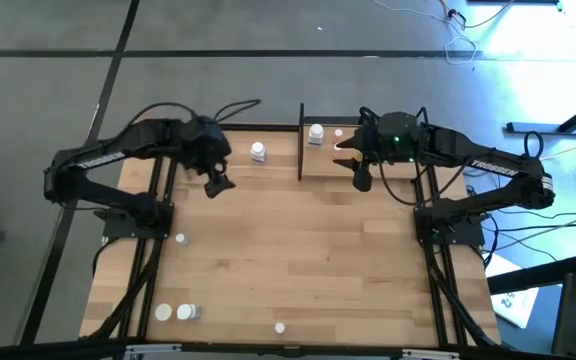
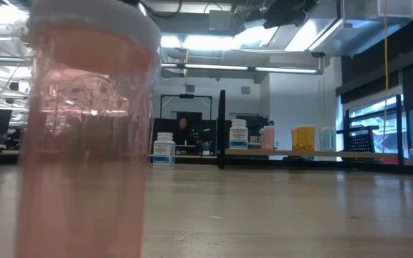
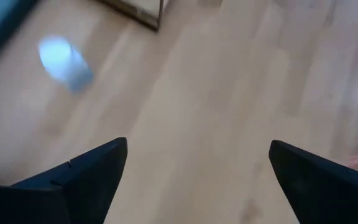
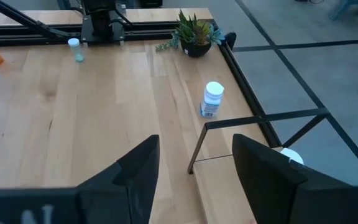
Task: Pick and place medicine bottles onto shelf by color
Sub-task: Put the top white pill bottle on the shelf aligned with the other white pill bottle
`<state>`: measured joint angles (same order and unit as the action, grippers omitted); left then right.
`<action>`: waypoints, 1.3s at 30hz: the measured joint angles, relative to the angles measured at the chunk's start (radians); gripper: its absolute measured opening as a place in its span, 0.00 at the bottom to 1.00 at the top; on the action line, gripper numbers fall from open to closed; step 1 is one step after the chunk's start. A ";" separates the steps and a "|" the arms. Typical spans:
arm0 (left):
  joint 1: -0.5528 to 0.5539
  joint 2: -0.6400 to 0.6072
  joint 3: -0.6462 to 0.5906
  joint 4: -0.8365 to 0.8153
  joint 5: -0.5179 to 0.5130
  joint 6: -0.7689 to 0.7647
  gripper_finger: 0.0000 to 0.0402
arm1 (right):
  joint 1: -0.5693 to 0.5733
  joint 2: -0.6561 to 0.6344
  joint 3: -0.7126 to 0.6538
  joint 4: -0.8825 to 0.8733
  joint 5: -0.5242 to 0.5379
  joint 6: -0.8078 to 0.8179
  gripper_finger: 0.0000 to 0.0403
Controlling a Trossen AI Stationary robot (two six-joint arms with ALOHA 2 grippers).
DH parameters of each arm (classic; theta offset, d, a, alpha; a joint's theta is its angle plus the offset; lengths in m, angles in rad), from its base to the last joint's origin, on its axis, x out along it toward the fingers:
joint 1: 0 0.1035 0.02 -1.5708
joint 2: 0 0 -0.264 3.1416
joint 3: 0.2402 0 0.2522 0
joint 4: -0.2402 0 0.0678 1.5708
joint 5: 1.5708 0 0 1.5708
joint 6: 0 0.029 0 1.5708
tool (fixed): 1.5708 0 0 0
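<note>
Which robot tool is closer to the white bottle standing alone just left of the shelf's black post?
Left. The left tool hangs just beside that white bottle; the right tool is past the black post, over the shelf.

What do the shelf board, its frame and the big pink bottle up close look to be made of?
Shelf board: pale wood, matte, likely the same as the table. Frame: thin black metal rod, by its look. Pink bottle: translucent plastic, probably; the room shows through its wall, and its cap looks opaque white.
</note>
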<state>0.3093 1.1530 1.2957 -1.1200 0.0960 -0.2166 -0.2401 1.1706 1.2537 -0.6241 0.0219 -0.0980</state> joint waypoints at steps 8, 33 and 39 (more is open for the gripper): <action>0.174 0.157 0.000 0.087 0.000 0.500 0.96 | 0.000 0.000 0.000 -0.001 0.000 -0.016 0.51; 0.407 0.542 0.000 0.325 0.049 0.650 0.96 | 0.000 0.000 0.000 -0.002 0.006 0.117 0.51; 0.390 0.543 0.000 0.328 -0.051 0.678 0.96 | 0.000 0.000 0.000 -0.002 0.070 0.181 0.51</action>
<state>0.6990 1.6955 1.2953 -0.7917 0.0451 0.4611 -0.2398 1.1709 1.2533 -0.6261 0.0920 0.0832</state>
